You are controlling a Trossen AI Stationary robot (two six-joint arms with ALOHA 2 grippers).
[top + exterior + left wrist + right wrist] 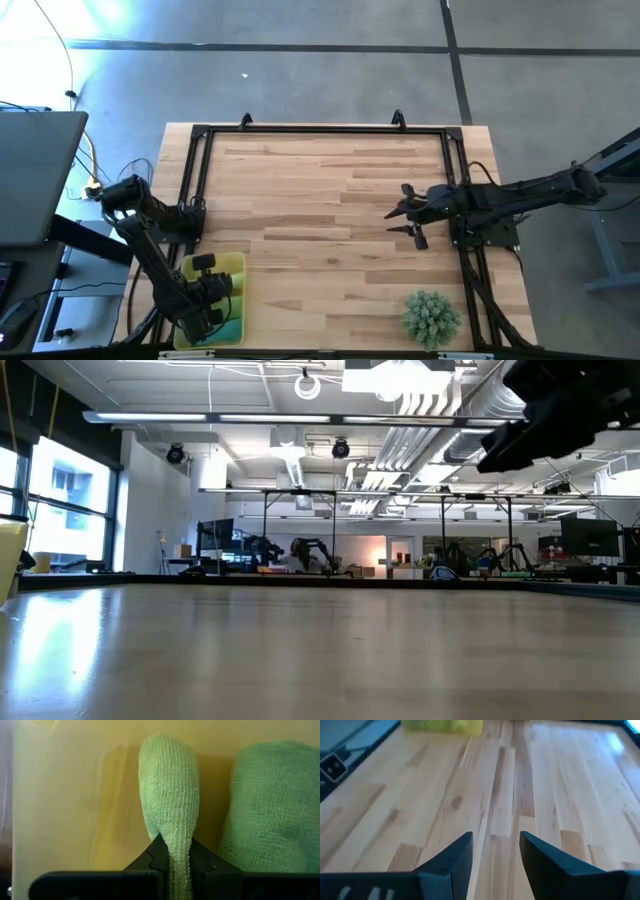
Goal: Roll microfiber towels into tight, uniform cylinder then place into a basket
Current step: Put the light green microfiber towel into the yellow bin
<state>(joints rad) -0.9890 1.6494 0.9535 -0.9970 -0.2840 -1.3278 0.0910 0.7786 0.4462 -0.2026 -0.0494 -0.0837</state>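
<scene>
Pinched between two dark fingers (pixel 155 857) in the left wrist view, a lime green towel (pixel 169 795) bulges out ahead of the left gripper (pixel 172 862), which is clenched on its narrow end. It hangs over the yellow floor of the basket (pixel 75 795), with a second green towel (pixel 272 805) rolled just beside it. Knitted and floppy, the cloth looks light and soft; I judge it would slump or unroll if held loosely, so a firm hold across the roll's middle seems safer than this grip at the tip.

From above, the left gripper (pixel 212 290) sits over the basket (pixel 236 262) at the table's near left corner, where a teal-blue towel (pixel 228 328) shows along the basket's edge. The right gripper (pixel 402 212) hovers well apart over bare wood, and a spiky green plant (pixel 431 316) stands near the front edge.

At table height, only the basket's corner (pixel 10 560) and a dark arm (pixel 560 420) overhead show.

Seen from the right wrist, the right gripper (pixel 495 852) is released, holding nothing, above the table (pixel 560 795).
</scene>
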